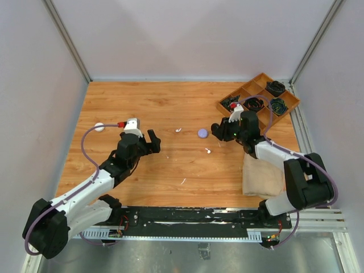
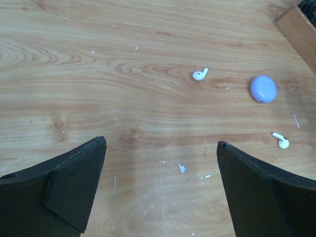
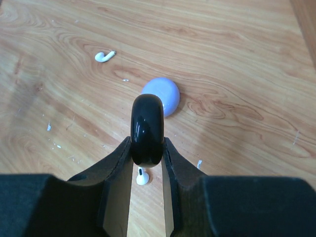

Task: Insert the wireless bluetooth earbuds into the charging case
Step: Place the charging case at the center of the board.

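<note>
My right claw (image 3: 147, 150) pinched a glossy black piece (image 3: 146, 123), edge-on and hard to identify, half hiding one lavender disc (image 3: 169, 96). My left claw (image 2: 160, 148) stood spread, empty. I counted two white earbuds (image 2: 199, 75) (image 2: 281, 141).

I see a wavy-grained orange-brown table (image 2: 98, 59), white earbuds (image 2: 199, 74), a lavender disc (image 2: 262, 89), a glossy black disc (image 3: 146, 129), and an orange tray (image 1: 242, 88) at its far right corner.
</note>
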